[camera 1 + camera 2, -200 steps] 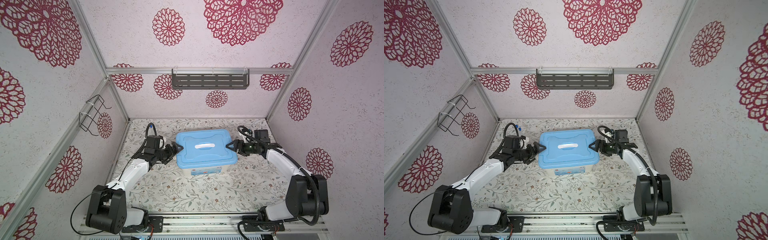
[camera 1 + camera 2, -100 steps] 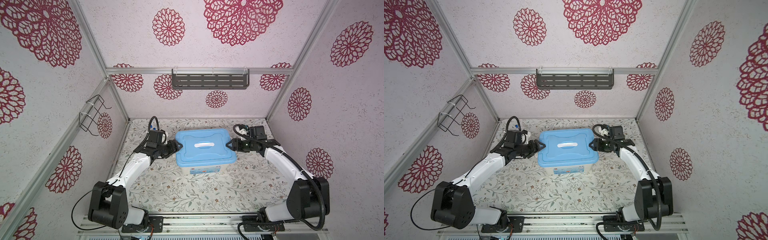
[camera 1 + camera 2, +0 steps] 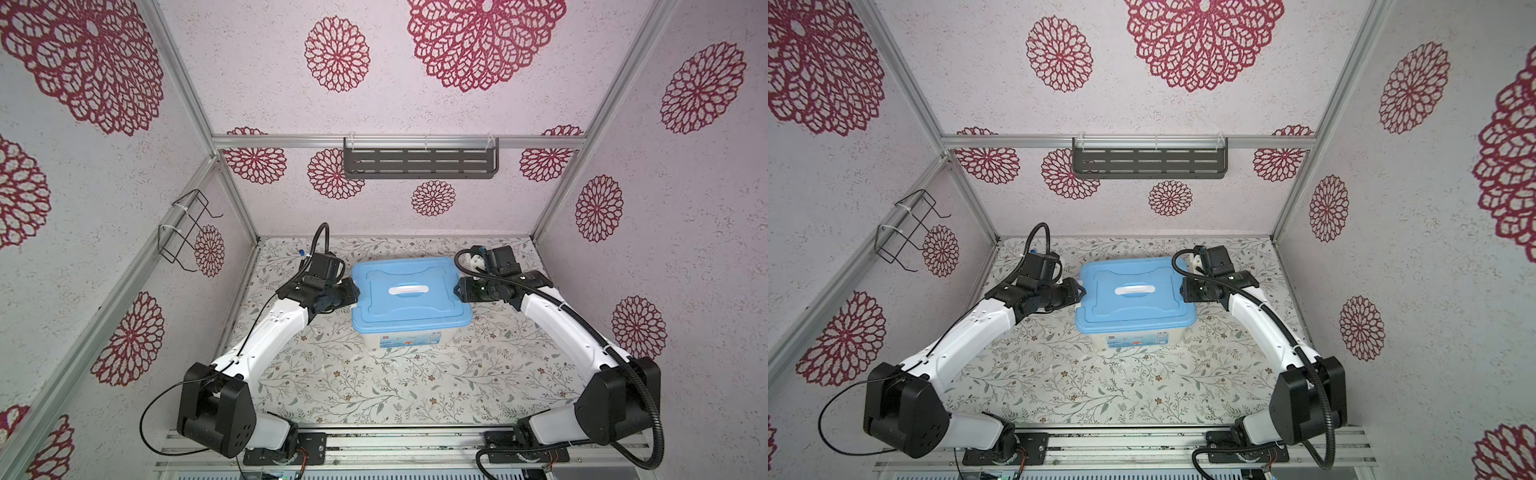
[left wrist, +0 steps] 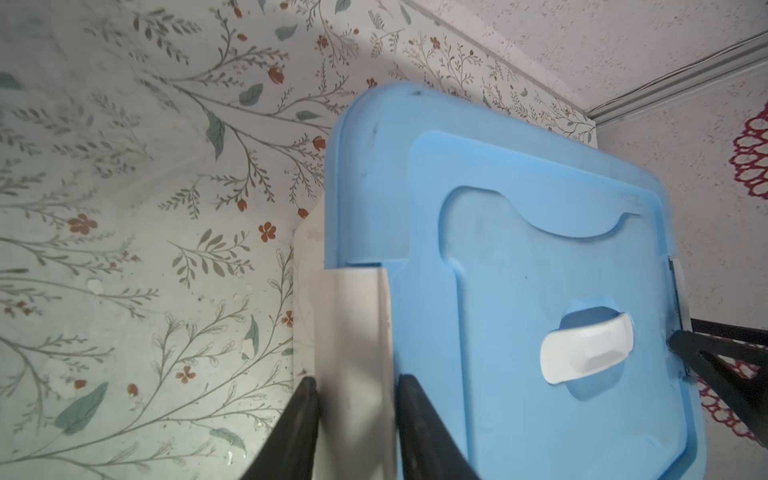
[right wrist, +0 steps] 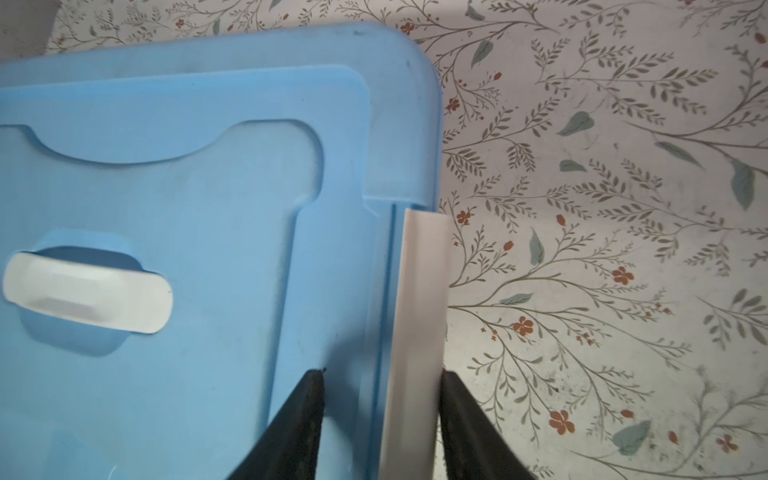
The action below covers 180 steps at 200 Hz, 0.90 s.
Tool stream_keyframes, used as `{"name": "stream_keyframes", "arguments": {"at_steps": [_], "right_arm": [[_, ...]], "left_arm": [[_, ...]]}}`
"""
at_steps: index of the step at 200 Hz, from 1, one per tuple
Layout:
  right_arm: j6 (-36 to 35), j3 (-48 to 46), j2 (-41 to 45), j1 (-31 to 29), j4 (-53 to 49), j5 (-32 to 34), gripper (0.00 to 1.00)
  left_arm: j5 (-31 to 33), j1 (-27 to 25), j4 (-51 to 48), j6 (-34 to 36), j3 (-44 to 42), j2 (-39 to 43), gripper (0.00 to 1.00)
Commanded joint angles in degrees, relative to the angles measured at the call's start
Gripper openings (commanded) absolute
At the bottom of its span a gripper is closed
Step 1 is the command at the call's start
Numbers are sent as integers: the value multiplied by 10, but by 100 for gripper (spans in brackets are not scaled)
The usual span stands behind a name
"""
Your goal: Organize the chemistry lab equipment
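Our left claw (image 4: 355, 388) and right claw (image 5: 380, 384) have closed in from either side, each now straddling, jaws narrowly apart, a white latch (image 4: 353, 332) of the blue-lidded box (image 3: 409, 293) mid-tabletop (image 3: 374, 386), suggesting latch work.

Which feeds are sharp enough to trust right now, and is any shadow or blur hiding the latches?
Both top views: evenly lit, sharp, wide-angle bending of the frame rails; blue lid clear. Left wrist view: white latch and fingers softly blurred up close, table shaded at one side. Right wrist view: white latch readable, fingers blurred, shadow on the lid between them.
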State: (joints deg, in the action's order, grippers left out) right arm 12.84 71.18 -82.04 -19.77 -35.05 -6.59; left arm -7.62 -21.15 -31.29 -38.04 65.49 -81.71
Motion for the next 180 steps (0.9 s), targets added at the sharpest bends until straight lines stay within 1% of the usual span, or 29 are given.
{"name": "stream_keyframes", "arguments": {"at_steps": [1, 30, 50, 58, 74, 88, 97, 129, 155, 166, 167, 168, 169, 171, 172, 173, 175, 180], "right_arm": [[-17, 16, 1, -32, -47, 66, 47], [-25, 28, -9, -68, -70, 136, 47], [-24, 35, -13, -80, -77, 150, 46], [-22, 37, -12, -82, -76, 150, 47], [-17, 39, -3, -82, -73, 154, 53], [-14, 45, 7, -82, -71, 161, 58], [-14, 49, 15, -81, -68, 164, 61], [-13, 68, 51, -76, -45, 178, 70], [-17, 53, 106, -60, 17, 191, 79], [-19, 29, 140, -50, 61, 207, 82], [-20, 25, 143, -49, 66, 208, 82], [-21, 22, 147, -47, 70, 209, 82], [-21, 20, 151, -46, 75, 209, 84], [-24, 13, 155, -44, 84, 210, 90], [-25, 9, 159, -42, 89, 210, 94], [-27, 6, 163, -40, 94, 211, 97], [-29, -2, 170, -38, 100, 211, 98], [-38, -19, 185, -33, 126, 216, 99]], "left_arm": [[25, -25, -41, 39, 24, -17, 26], [53, -40, -66, 55, 42, -25, 25], [62, -43, -76, 59, 50, -25, 29], [66, -43, -78, 60, 54, -23, 33], [69, -43, -82, 66, 60, -15, 42], [75, -40, -92, 63, 72, -6, 55], [77, -37, -101, 61, 83, 0, 61], [94, -15, -132, 47, 125, 31, 73], [122, 13, -145, 49, 151, 68, 80], [142, 30, -149, 44, 151, 83, 85], [144, 32, -149, 44, 151, 85, 86], [146, 34, -149, 42, 150, 86, 90], [147, 37, -150, 42, 150, 87, 92], [151, 41, -151, 40, 148, 91, 98], [154, 43, -152, 39, 147, 92, 99], [156, 46, -153, 38, 146, 93, 99], [159, 51, -154, 37, 144, 96, 98], [170, 64, -156, 31, 138, 103, 97]]}}
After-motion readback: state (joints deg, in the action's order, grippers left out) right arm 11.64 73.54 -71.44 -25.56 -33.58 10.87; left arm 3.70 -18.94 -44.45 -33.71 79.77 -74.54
